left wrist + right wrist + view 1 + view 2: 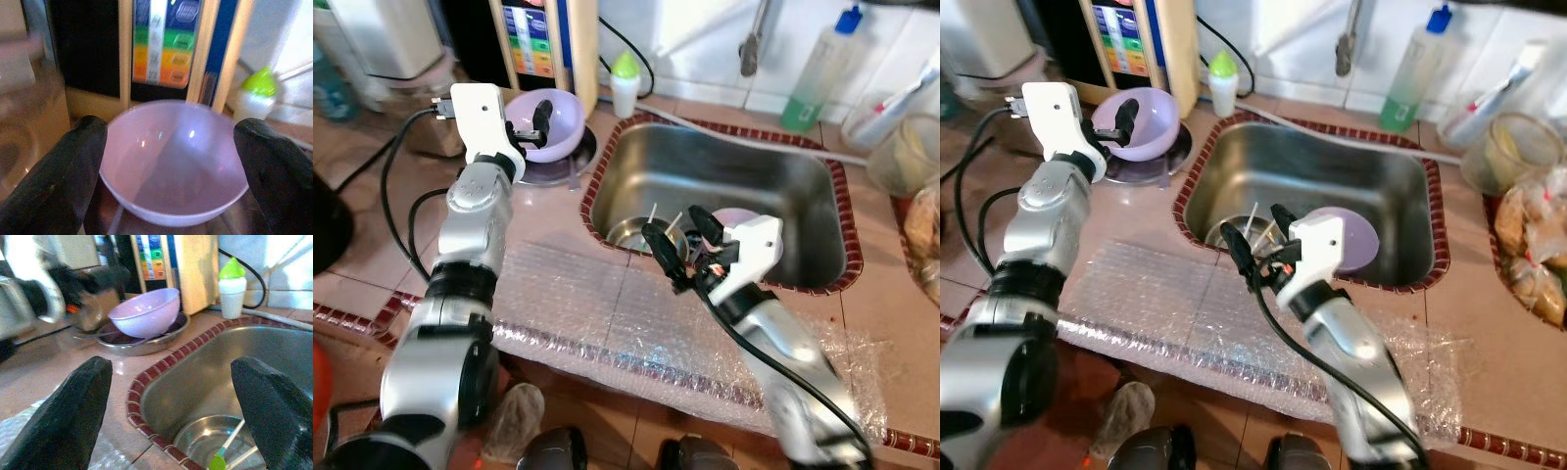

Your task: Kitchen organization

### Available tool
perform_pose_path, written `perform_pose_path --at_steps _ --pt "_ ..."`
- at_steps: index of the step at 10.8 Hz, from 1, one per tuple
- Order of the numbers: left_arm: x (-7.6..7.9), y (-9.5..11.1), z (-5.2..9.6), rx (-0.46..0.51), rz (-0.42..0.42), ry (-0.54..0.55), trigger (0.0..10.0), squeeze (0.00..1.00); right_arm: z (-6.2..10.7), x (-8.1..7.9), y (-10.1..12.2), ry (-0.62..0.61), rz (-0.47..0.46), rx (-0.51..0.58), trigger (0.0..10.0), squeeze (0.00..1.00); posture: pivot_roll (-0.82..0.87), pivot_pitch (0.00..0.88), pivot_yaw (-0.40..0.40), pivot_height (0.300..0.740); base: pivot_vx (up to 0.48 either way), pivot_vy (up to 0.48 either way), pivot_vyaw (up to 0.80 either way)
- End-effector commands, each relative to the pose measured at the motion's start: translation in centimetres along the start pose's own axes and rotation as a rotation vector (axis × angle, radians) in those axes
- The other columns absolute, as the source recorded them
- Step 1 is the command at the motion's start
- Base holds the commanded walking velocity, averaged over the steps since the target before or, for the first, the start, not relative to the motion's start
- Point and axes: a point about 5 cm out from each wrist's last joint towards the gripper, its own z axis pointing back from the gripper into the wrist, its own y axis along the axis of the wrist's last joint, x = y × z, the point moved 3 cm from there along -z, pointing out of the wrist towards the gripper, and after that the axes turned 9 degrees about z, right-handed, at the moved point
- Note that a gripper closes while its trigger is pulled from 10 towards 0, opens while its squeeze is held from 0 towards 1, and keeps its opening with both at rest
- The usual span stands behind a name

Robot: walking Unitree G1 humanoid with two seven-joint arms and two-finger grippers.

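Now lilac bowl (173,161) sits just beyond the left gripper's (171,166) spread fingers (63,181).

Lilac bowl (176,161) sat upright and empty, with small light glints on its inner wall. The left tool (173,171) was spread wide: both black fingertips (58,176) lay just short of the bowl, each close to the rim; contact could not be confirmed. Behind the bowl stood a tall appliance with a colour-banded panel (161,44) in a pale wooden-looking frame. A white bottle with a green cap (254,95) stood beyond the bowl, beside that frame.
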Motion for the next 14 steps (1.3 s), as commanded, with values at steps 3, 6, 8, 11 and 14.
perform_pose_path --at_steps 3,6,8,11,14 --pt "-1.6 0.5 -0.6 -0.020 0.023 0.083 10.0 0.12 1.1 -1.4 0.8 0.059 -0.008 -0.018 10.0 0.00 -0.25 0.221 0.046 0.740 0.000 0.000 0.00" --pt "-2.7 -0.4 -0.7 -0.049 0.096 0.172 10.0 0.00 1.6 -1.8 0.8 0.077 -0.004 -0.047 10.0 0.00 -0.26 0.222 0.049 0.740 0.000 0.000 0.00" --pt "-3.5 -0.4 -0.7 -0.056 0.123 0.206 10.0 0.00 1.4 -1.8 0.6 0.080 0.005 -0.054 10.0 0.00 -0.25 0.205 0.048 0.740 0.000 0.000 0.00" --pt "-2.5 -1.8 -0.8 -0.163 0.311 0.147 10.0 0.00 1.0 -1.9 0.4 0.090 0.011 -0.060 10.0 0.00 -0.25 0.196 0.045 0.740 0.000 0.000 0.00" --pt "-1.6 -2.5 -1.0 -0.236 0.315 0.103 3.6 0.00 0.6 -2.2 0.3 0.104 0.019 -0.057 10.0 0.00 -0.24 0.188 0.053 0.740 0.000 0.000 0.00"
